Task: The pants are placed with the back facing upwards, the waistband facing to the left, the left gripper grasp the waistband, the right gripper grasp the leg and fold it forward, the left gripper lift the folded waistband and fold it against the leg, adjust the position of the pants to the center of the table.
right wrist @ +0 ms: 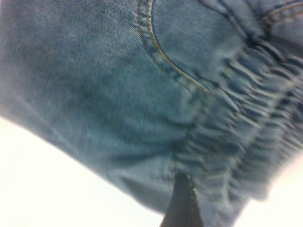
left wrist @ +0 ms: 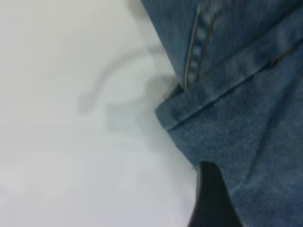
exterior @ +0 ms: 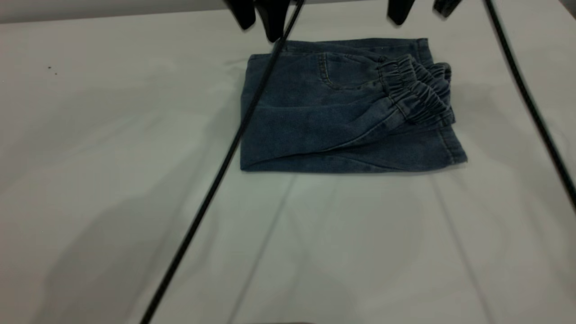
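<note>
Exterior view: the pants (exterior: pixel 342 112) lie folded into a compact blue denim bundle on the table (exterior: pixel 112 180), toward its far edge and right of the middle, the gathered elastic waistband (exterior: pixel 416 92) turned up on top at the bundle's right side and a stitched back pocket (exterior: pixel 342 72) showing beside it. The left gripper (exterior: pixel 261 15) hangs just above the bundle's far left corner, its two black fingers spread apart and grasping nothing. The right gripper (exterior: pixel 420 9) hovers above the far right corner, likewise released. Two black cables (exterior: pixel 216 180) run across the tabletop in the foreground. The wrist views show denim close below each arm, one black fingertip (left wrist: pixel 213 198) apiece.
</note>
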You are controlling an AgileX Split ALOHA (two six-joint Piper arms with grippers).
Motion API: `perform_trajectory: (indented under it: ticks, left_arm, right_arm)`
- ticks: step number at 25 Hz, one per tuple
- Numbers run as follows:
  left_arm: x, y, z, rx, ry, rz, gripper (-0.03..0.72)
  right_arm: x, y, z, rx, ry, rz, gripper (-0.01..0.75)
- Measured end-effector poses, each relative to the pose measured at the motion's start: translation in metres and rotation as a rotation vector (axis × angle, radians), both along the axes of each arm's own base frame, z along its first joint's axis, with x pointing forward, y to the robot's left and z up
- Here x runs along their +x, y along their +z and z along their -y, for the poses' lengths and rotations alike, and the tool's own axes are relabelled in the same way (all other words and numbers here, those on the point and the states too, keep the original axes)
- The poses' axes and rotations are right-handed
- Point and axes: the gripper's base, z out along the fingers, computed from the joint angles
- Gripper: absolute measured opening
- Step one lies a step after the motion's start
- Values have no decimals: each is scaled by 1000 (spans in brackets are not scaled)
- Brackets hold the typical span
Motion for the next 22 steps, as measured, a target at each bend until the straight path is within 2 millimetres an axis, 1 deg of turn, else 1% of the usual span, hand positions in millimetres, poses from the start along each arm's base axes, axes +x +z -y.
perform_trajectory:
  ticks: [1,4,6,7,8,10,11,13,15,16,17,18,19,22]
  left_arm:
    - [-1,9,-1,-6,3,16,403]
    - [-4,45,-6,-16,33,88,403]
    - [-8,76,-12,-19,65,151,403]
    - [-12,92,-16,-23,77,182,403]
    - [-16,105,-19,-22,86,204,403]
    - [-29,134,-27,-38,100,234,403]
    - [-37,144,-31,-43,105,239,403]
    - [-59,167,-43,-48,112,240,403]
    - [-84,183,-57,-44,116,231,403]
    - [-100,190,-65,-41,117,225,403]
    - [-116,196,-74,-38,118,218,403]
    - [-133,206,-83,-43,118,225,403]
    - [-147,206,-91,-36,119,211,403]
    - [-197,220,-117,-51,131,223,403]
  right_arm:
    - [-3,13,1,-6,-3,14,498]
    - [-16,55,6,-10,-17,42,498]
    - [-28,85,9,-3,-26,83,498]
    - [-35,102,11,5,-29,115,498]
    - [-43,118,13,15,-32,149,498]
    - [-60,147,17,38,-57,210,498]
    - [-70,164,19,57,-79,242,498]
    - [-91,194,23,97,-100,307,498]
    - [-121,223,29,144,-106,377,498]
    - [-138,233,32,165,-104,404,497]
    - [-154,239,34,181,-104,416,497]
    - [-173,248,38,199,-103,441,497]
    - [-194,252,43,210,-100,459,497]
    - [-252,260,56,230,-94,521,497]
